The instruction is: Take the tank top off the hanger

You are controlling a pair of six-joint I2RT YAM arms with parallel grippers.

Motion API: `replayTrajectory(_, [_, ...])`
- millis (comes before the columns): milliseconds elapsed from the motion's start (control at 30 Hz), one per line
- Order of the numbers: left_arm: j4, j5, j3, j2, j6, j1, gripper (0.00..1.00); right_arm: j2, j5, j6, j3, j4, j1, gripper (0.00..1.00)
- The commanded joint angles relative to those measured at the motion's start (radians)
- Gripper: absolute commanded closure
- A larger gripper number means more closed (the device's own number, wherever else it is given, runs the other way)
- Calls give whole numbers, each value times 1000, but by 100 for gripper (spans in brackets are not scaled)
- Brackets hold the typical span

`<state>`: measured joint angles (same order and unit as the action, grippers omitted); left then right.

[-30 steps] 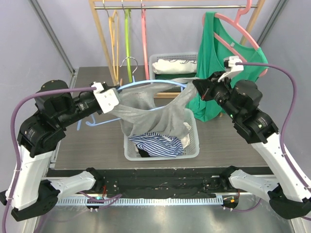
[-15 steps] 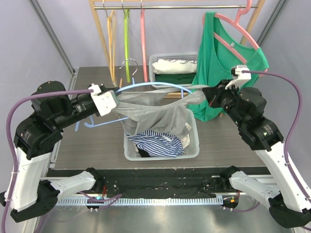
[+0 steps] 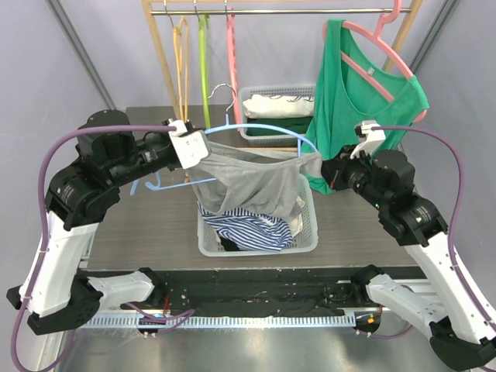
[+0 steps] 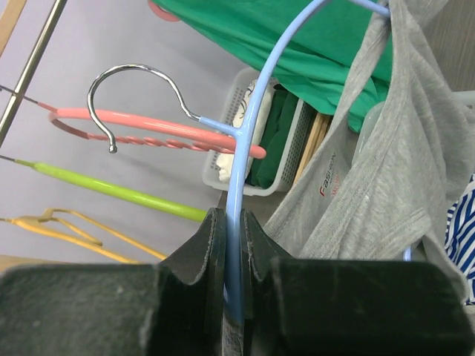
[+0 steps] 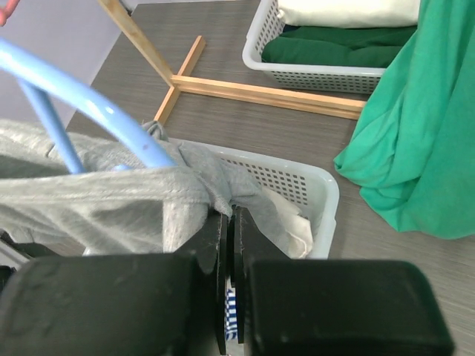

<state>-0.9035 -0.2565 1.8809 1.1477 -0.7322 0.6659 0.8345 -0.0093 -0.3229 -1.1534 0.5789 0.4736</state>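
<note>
At the left, we see the left fingers [image 4: 208,252] clamped narrowly on the smooth, thin rod of the blue wire hanger [image 4: 234,193], below its chrome hook. The grey tank top [image 3: 248,182], a soft jersey knit, is stretched across the hanger's curved arm and sags over the white lattice plastic basket [image 3: 308,225] on the dark table [image 3: 139,232]. A striped garment [image 3: 248,229] lies inside the basket. At the right, the right fingers [image 5: 252,245] pinch a bunched fold of the grey cloth. Behind them a green tank top [image 3: 349,93] hangs on a pink hanger [image 3: 380,70].
</note>
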Motion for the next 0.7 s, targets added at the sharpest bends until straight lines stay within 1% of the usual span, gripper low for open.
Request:
replayTrajectory(0, [153, 48, -3, -29, -84, 11, 97, -60, 53, 56, -77, 91, -9, 99])
replayTrajectory(167, [155, 57, -9, -48, -105, 11, 97, -118, 97, 87, -74, 179, -7, 99])
replayTrajectory(367, [155, 79, 58, -34, -104, 9, 97, -181, 121, 61, -3, 208, -7, 99])
replayTrajectory(467, [163, 33, 58, -42, -87, 11, 97, -183, 95, 56, -8, 200, -9, 99])
replayTrajectory(567, [163, 14, 60, -26, -46, 11, 96, -143, 25, 54, -34, 167, -7, 99])
replayTrajectory(600, [163, 11, 47, -25, -35, 12, 97, -129, -10, 58, -40, 159, -7, 92])
replayTrajectory(633, [163, -7, 38, -23, -30, 12, 97, -95, -32, 70, -66, 151, -7, 82])
replayTrajectory(667, [163, -19, 12, -26, -29, 15, 97, -80, -69, 77, -80, 150, -7, 62])
